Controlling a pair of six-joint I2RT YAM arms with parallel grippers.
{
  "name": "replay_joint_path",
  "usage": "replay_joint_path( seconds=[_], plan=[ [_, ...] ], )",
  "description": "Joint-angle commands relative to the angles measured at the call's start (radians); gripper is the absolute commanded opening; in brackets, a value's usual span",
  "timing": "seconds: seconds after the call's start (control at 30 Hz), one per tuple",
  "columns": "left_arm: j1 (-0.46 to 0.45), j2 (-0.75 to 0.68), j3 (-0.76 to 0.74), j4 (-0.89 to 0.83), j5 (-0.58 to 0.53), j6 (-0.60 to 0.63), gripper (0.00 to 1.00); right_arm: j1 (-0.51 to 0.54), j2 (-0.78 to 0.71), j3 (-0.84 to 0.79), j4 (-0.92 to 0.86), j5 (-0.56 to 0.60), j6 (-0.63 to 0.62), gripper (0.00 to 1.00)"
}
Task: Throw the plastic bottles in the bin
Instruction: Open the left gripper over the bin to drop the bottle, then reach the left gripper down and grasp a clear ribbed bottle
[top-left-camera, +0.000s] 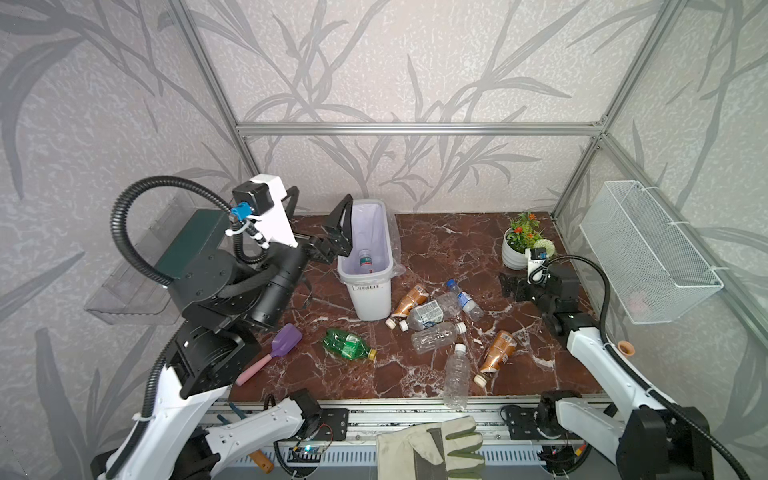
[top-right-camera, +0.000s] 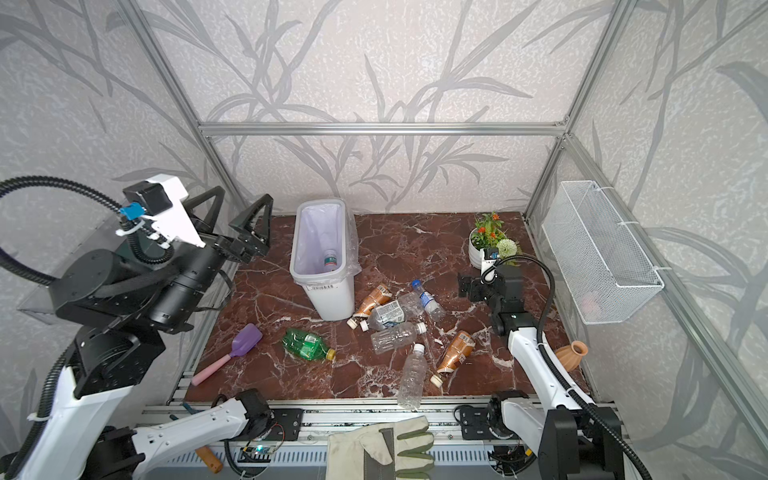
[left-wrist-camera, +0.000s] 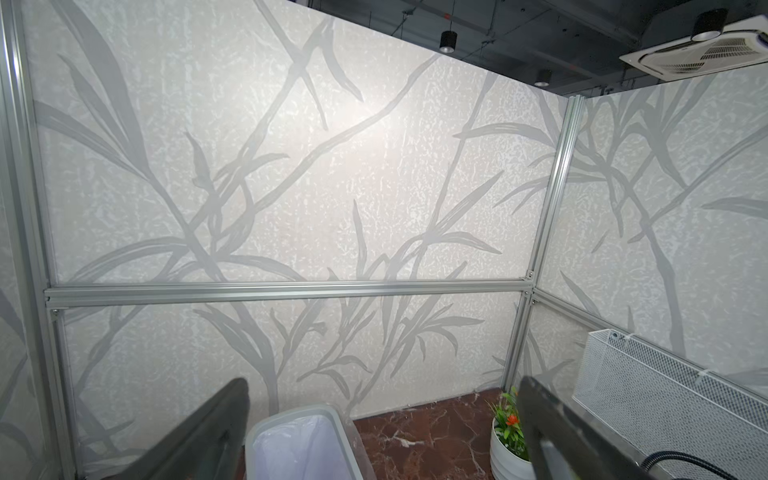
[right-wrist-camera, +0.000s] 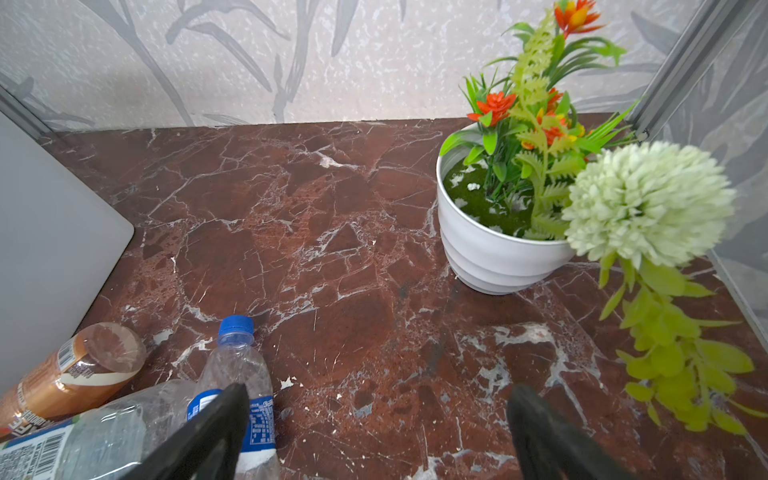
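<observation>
Lying in bin (top-left-camera: 370, 299), one bottle (top-left-camera: 365, 259) is seen below, ahead of left claw (top-right-camera: 243, 192), jaws spread, empty | right claw (right-wrist-camera: 380, 388) spread beside blue-capped bottle (right-wrist-camera: 237, 365) | red marble top (right-wrist-camera: 332, 249); leaf-papered walls (left-wrist-camera: 291, 166).

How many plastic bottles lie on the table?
7: green bottle left; brown bottle, labelled bottle, blue-capped bottle, clear bottle heaped by the bin; long clear bottle, second brown bottle near the front. The heap may hide more.

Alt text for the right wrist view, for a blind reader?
The right gripper hangs open and empty over the marble table, one finger overlapping a blue-capped bottle that lies with a brown bottle next to the bin. A white flowerpot of artificial flowers stands near the back wall.
</observation>
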Motion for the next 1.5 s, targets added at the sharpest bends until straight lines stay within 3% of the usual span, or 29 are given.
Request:
replay_joint_path(
  seconds=[0.0,0.1,0.2,0.4,0.67,0.83,1.07,1.33,1.47],
  plan=[
    [-0.025,0.066,-0.107,-0.013,-0.083,0.068,0.99,0.023,-0.001,0.040,-0.034,0.007,0.034,0.96],
    [-0.029,0.061,-0.158,-0.041,-0.089,0.063,0.99,0.047,0.035,0.065,-0.049,0.011,0.058,0.96],
    [-0.030,0.073,-0.179,-0.069,0.002,0.072,0.99,0.075,0.083,0.089,-0.040,0.025,0.068,0.96],
    [-0.068,0.246,-0.127,-0.232,0.160,0.085,0.99,0.088,0.138,0.114,-0.040,0.035,0.092,0.95],
    [-0.137,0.474,-0.078,-0.301,0.281,0.098,0.99,0.084,0.074,0.084,-0.118,0.134,0.009,0.98],
    [-0.138,0.624,-0.021,-0.404,0.317,0.104,0.99,0.047,0.018,0.031,-0.130,0.139,0.000,0.99],
    [-0.136,0.850,0.071,-0.499,0.315,0.100,0.98,-0.053,-0.053,-0.022,-0.123,0.054,0.050,0.99],
    [-0.101,1.065,0.191,-0.568,0.393,0.081,0.94,-0.056,-0.074,-0.049,-0.097,0.033,0.061,0.99],
    [-0.098,1.118,0.214,-0.592,0.378,0.084,0.93,-0.057,-0.069,-0.055,-0.087,0.033,0.061,0.99]
  ],
)
